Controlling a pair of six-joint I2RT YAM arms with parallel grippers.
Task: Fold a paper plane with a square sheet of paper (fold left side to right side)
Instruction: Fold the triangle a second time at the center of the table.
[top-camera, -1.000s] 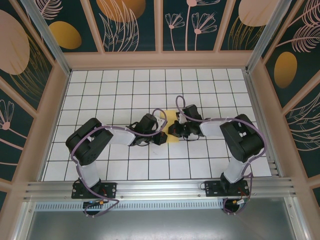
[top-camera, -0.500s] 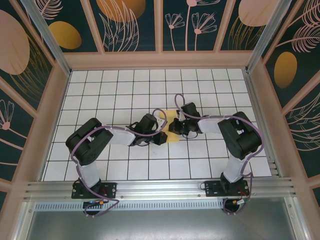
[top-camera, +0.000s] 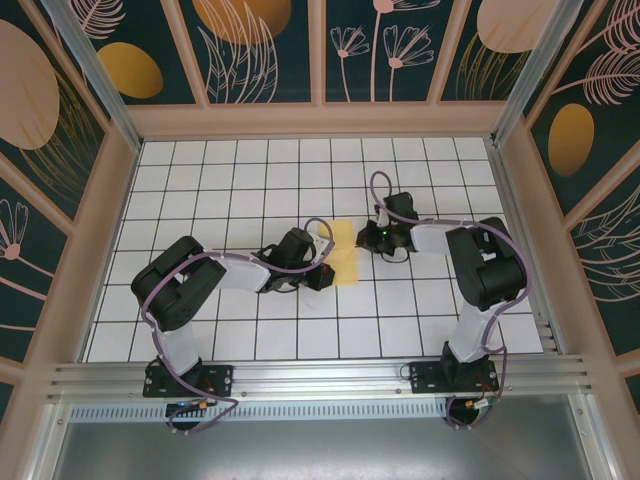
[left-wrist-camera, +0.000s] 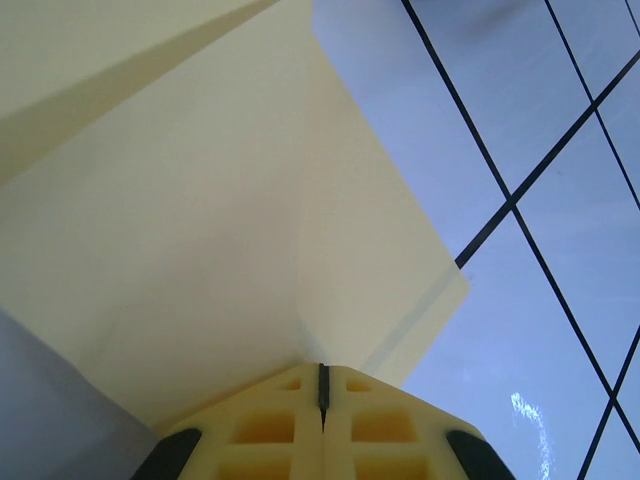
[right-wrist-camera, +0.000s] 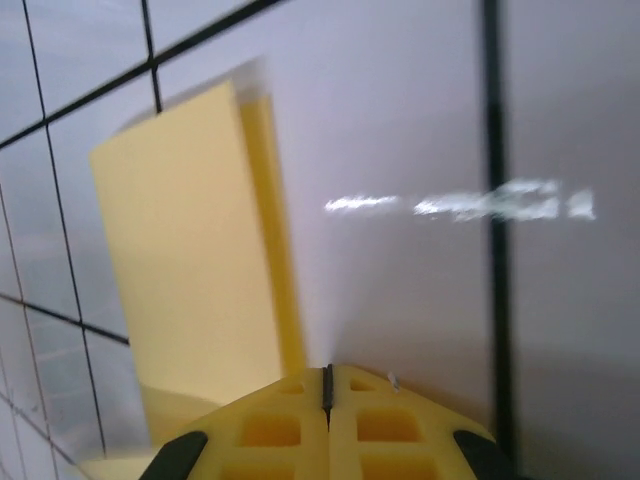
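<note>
The sheet of paper (top-camera: 345, 250), pale yellow, lies folded on the white grid table as a narrow upright strip about one tile wide. My left gripper (top-camera: 325, 272) is shut, its tips resting on the strip's lower left part. In the left wrist view the folded paper (left-wrist-camera: 200, 230) shows creases and layered flaps just ahead of the shut left gripper (left-wrist-camera: 322, 385). My right gripper (top-camera: 372, 238) is shut and sits just off the strip's right edge. In the right wrist view the paper (right-wrist-camera: 190, 270) lies left of the right gripper (right-wrist-camera: 327, 380), nothing between the fingers.
The white grid table (top-camera: 250, 190) is boxed in by wooden-framed walls (top-camera: 320, 118) with dark floral panels. An aluminium rail (top-camera: 320, 375) runs along the near edge by the arm bases. Open tiles lie behind and to both sides of the paper.
My right gripper has slid right and slightly back, off the paper to its right edge, uncovering more of the yellow strip. The left arm has stayed put.
</note>
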